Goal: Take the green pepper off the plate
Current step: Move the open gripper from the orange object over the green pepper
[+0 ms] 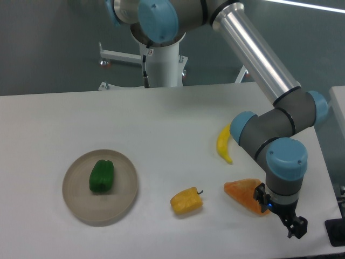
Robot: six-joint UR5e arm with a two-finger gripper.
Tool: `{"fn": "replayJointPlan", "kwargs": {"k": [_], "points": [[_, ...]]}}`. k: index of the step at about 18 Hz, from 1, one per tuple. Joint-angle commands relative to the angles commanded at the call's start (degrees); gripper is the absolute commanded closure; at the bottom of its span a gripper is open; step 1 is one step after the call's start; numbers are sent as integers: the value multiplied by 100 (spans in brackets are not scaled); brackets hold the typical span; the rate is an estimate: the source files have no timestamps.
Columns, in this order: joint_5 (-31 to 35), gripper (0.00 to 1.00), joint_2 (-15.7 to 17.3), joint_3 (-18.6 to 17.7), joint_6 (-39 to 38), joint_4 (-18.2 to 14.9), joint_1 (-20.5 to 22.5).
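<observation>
Claw (296, 227) hangs low at the desk's (161, 118) right front corner, just past the orange carrot-like piece (245, 194); it is released, and nothing shows in it. Well apart, on the left, the green pepper (101, 176) lies just behind centre on the plate (124, 202). To do this well, I judge, lift first, cross above the yellow pepper (186, 200) and the banana (223, 143), then descend straight over the pepper's narrower width with fingers spread, clear of the rim.
</observation>
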Motion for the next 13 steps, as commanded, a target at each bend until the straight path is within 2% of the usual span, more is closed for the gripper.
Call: {"fn": "replayJointPlan", "kwargs": {"k": [4, 7, 9, 11, 13], "points": [[-9, 0, 53, -105, -44, 9, -52], [-17, 0, 219, -290, -193, 0, -123], [-26, 0, 465, -570, -290, -105, -123], [-70, 0, 790, -1000, -438, -176, -141], [-219, 0, 1132, -1457, -990, -167, -211]]}}
